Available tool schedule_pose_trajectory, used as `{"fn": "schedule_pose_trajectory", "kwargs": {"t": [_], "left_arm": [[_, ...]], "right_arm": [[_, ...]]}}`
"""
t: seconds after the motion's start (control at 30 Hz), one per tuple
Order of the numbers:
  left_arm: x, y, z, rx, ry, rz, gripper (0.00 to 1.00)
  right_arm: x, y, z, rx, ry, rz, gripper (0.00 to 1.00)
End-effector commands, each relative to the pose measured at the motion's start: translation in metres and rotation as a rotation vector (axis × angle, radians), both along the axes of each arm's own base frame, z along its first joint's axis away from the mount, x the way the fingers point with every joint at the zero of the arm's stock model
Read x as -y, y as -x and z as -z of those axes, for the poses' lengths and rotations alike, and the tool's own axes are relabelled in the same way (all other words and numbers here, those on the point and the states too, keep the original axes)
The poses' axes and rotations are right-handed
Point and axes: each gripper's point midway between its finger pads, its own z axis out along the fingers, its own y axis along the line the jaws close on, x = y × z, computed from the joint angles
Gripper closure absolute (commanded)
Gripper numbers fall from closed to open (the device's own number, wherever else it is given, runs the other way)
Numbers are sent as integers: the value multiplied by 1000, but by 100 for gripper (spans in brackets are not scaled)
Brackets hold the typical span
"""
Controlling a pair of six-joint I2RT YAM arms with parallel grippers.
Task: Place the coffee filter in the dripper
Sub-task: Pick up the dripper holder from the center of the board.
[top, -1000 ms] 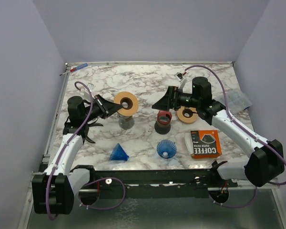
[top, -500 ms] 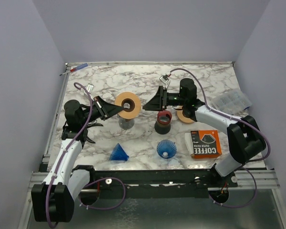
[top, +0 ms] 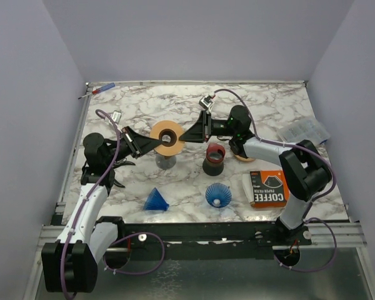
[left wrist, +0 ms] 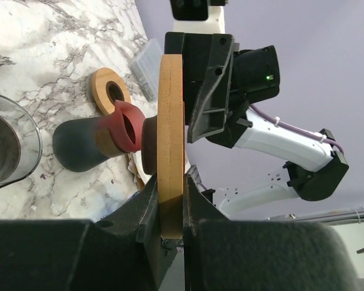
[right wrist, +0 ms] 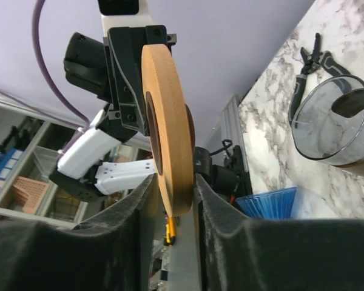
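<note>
A flat wooden ring (top: 167,137) hangs flat above a glass (top: 165,159). My left gripper (top: 151,142) is shut on its left rim, seen edge-on in the left wrist view as ring (left wrist: 170,133) between the pads of the left gripper (left wrist: 170,194). My right gripper (top: 186,134) straddles the opposite rim; in the right wrist view the ring (right wrist: 167,139) sits between the right gripper's (right wrist: 175,194) fingers with slim gaps. The coffee filter box (top: 270,187) lies front right. Two blue cone drippers (top: 156,200) (top: 218,195) rest near the front edge.
A dark cup with a red rim (top: 214,159) stands mid-table, a second wooden ring (top: 244,150) behind it. Pliers (top: 115,172) lie at the left, a pen (top: 100,90) at the back left, a clear plastic box (top: 303,131) at the right.
The right arm swung left from the second ring to the held ring, and its jaws narrowed around the rim. The left arm kept the ring nearly still.
</note>
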Motion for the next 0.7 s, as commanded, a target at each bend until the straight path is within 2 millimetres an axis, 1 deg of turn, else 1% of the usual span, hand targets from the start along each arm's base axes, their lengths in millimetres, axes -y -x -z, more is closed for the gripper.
{"fn": "schedule_pose_trajectory", "kwargs": {"t": [0.0, 0.07, 0.1, 0.13, 0.2, 0.23, 0.3, 0.33, 0.37, 0.4, 0.43, 0.57, 0.67], "left_arm": [[0, 7, -5, 38, 9, 20, 100], [1, 7, -3, 29, 12, 20, 100], [1, 8, -3, 26, 13, 22, 100], [1, 8, -2, 24, 14, 22, 100], [0, 8, -1, 23, 14, 18, 98], [0, 8, 0, 21, 13, 15, 91], [0, 7, 3, 18, 11, 8, 67], [-1, 6, 4, 18, 8, 3, 47], [-1, 4, 5, 19, 5, -3, 23], [-2, 3, 7, 17, 2, -10, 10], [-2, 1, 9, 15, -2, -16, 2], [-3, -7, 15, 9, -31, -16, 1], [-7, -17, 23, 10, -110, -42, 1]], "right_arm": [[0, 11, -25, 41, -96, -59, 72], [0, 11, -24, 37, -93, -55, 84], [0, 11, -24, 37, -92, -53, 94], [0, 12, -24, 37, -91, -53, 99], [1, 13, -23, 41, -88, -50, 100], [2, 13, -24, 46, -85, -47, 100], [2, 14, -21, 43, -65, -40, 100], [3, 14, -21, 43, -55, -34, 100], [3, 13, -19, 43, -41, -27, 100], [3, 13, -18, 44, -27, -19, 100], [3, 13, -16, 42, -12, -14, 100], [5, 10, -12, 52, 31, 9, 100], [7, 7, -9, 37, 54, 32, 100]]}}
